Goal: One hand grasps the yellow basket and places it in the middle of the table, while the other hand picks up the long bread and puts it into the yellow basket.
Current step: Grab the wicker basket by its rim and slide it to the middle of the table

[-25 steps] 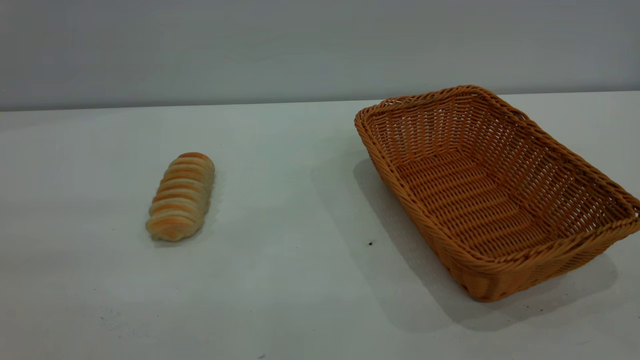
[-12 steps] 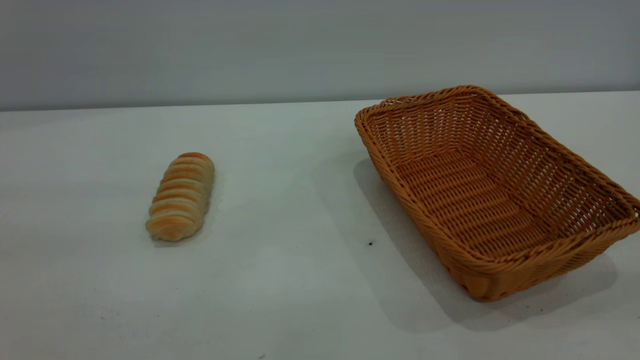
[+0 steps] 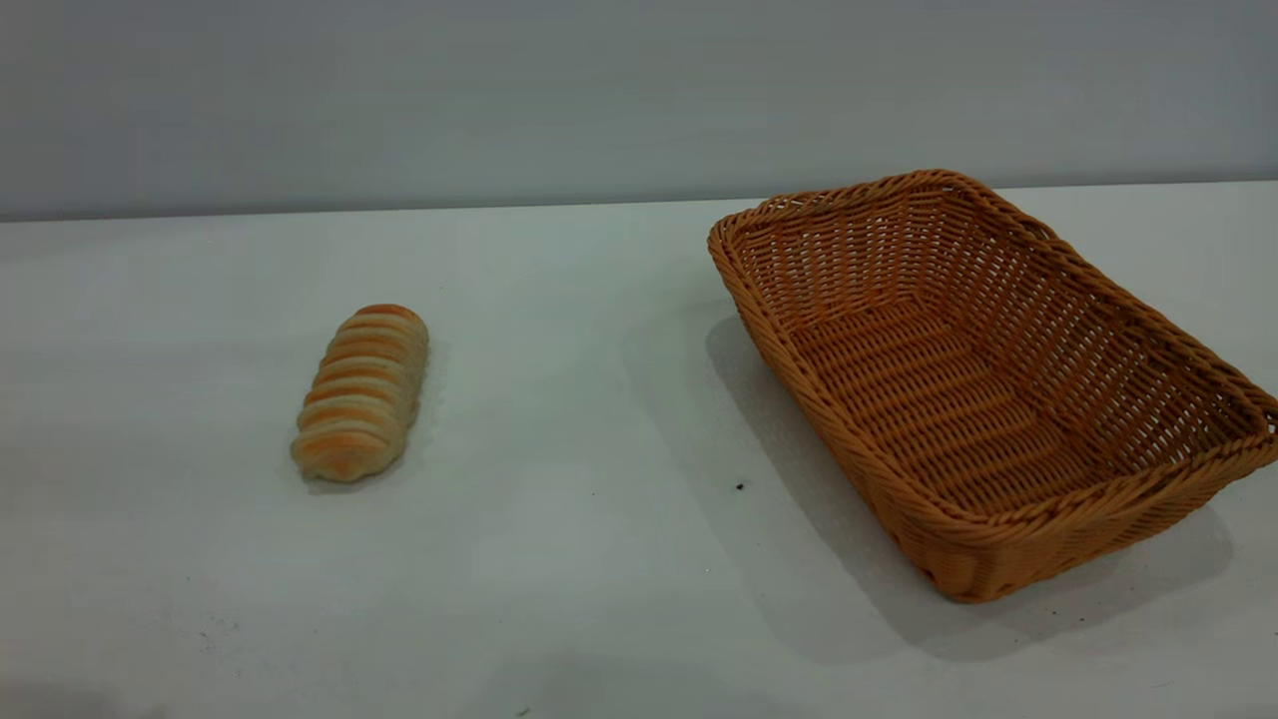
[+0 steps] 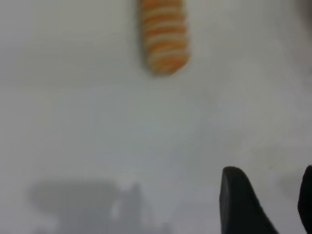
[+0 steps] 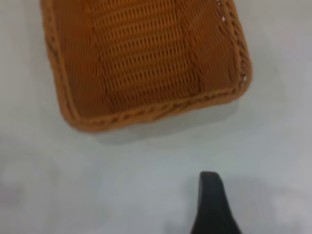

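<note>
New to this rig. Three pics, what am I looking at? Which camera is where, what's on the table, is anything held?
It is a two-arm robot at a table; each arm ends in a two-fingered gripper with a camera on its wrist.

The wide picture comes from an outside camera looking the same way as the arms, neither of which shows in it. On the white table lie the long bread at the left and the empty yellow basket at the right, well apart.

The left wrist picture looks down at the bread; the dark fingers of the left gripper stand apart over bare table, holding nothing.

The right wrist picture looks down at the basket. Only one dark finger shows, touching nothing.

Nothing is held yet.
</note>
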Controlling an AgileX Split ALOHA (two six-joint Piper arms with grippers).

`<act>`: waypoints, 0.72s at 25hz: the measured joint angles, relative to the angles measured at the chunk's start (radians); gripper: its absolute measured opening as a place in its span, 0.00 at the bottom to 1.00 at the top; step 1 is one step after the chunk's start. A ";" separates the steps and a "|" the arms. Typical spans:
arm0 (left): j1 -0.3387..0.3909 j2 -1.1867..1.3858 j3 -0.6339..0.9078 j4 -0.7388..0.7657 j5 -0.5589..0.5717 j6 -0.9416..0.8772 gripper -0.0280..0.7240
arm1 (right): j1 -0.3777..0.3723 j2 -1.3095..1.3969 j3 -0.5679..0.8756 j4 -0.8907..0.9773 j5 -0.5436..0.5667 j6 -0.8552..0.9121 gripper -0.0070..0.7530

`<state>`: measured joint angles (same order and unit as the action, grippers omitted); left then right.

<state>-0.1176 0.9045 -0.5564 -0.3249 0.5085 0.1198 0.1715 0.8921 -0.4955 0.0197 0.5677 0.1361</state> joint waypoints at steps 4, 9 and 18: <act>0.000 0.000 -0.024 -0.157 -0.004 0.167 0.52 | 0.000 0.148 0.000 -0.020 -0.110 0.111 0.68; 0.000 0.001 -0.024 -0.284 -0.002 0.307 0.52 | -0.017 0.307 -0.002 -0.026 -0.201 0.276 0.68; 0.000 0.001 -0.024 -0.323 0.003 0.375 0.52 | -0.099 0.591 -0.144 -0.013 -0.199 0.444 0.68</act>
<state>-0.1176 0.9053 -0.5808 -0.6483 0.5116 0.4953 0.0728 1.4827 -0.6397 0.0068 0.3688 0.5804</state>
